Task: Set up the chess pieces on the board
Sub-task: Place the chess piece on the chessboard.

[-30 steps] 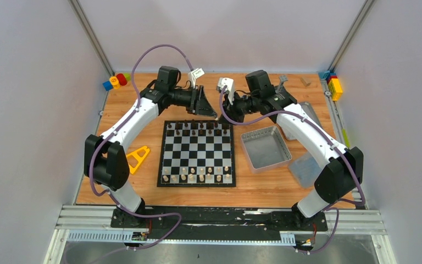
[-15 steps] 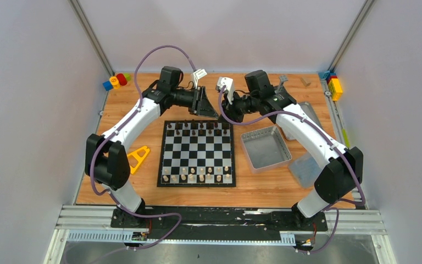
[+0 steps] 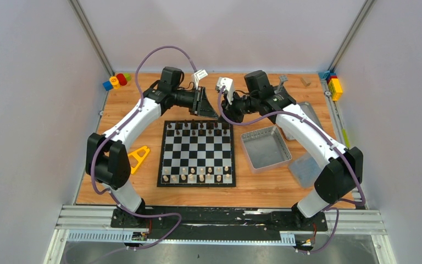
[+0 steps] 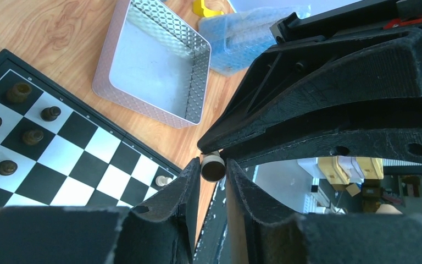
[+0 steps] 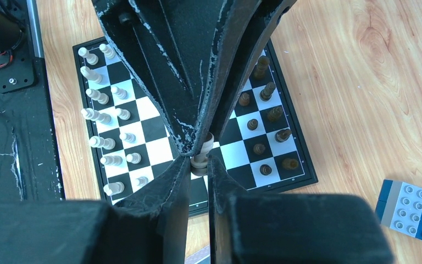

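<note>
Right of board, tin, perhaps touching bag

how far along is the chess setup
Mostly done: dark pieces line the far rows of the board and pale pieces the near rows, with a few gaps. In hand: one cream piece, pinched by both the left gripper and right gripper, apparently a handover. Left: placing it. The tin looks empty.

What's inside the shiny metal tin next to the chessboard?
Only the tin's bare shiny floor shows; nothing lies in it. From above, the right arm may cover a little of its far corner.
</note>
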Controlling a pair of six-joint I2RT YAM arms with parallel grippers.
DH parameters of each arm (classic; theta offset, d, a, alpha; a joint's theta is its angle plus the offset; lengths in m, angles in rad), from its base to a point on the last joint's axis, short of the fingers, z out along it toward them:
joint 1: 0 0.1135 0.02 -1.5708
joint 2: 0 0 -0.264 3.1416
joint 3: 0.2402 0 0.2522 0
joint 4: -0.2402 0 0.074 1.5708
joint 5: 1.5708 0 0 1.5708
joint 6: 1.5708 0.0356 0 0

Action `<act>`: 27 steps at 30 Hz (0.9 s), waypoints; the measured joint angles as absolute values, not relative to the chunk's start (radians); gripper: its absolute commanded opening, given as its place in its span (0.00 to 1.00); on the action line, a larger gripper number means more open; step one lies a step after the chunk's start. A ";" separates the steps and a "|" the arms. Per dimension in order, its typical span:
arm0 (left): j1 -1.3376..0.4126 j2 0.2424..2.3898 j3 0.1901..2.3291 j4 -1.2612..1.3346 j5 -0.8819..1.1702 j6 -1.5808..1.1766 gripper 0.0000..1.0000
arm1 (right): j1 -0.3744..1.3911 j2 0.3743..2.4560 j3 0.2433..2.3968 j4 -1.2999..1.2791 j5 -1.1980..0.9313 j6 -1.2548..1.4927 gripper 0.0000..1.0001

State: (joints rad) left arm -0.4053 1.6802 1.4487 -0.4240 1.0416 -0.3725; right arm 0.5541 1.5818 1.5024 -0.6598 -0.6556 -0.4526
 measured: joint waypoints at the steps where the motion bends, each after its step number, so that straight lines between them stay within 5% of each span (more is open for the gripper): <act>1: -0.405 1.682 1.449 -0.424 1.041 -0.371 0.28 | 0.554 1.582 1.502 -0.660 -0.655 -0.452 0.00; 7: -0.405 1.686 1.449 -0.424 1.042 -0.368 0.15 | 0.556 1.581 1.502 -0.661 -0.644 -0.446 0.07; 11: -0.406 1.686 1.448 -0.417 1.043 -0.370 0.01 | 0.556 1.579 1.502 -0.661 -0.637 -0.441 0.21; 17: -0.409 1.684 1.431 -0.367 1.062 -0.389 0.00 | 0.553 1.549 1.491 -0.647 -0.610 -0.416 0.44; 27: -0.376 1.656 1.374 -0.176 1.101 -0.496 0.00 | 0.447 1.467 1.443 -0.543 -0.692 -0.269 0.48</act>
State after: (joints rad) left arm -0.3756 1.6558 1.3739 -0.1757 1.1011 -0.4957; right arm 0.4469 1.4673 1.4425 -0.5434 -0.6918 -0.2687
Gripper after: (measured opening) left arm 0.244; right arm 0.483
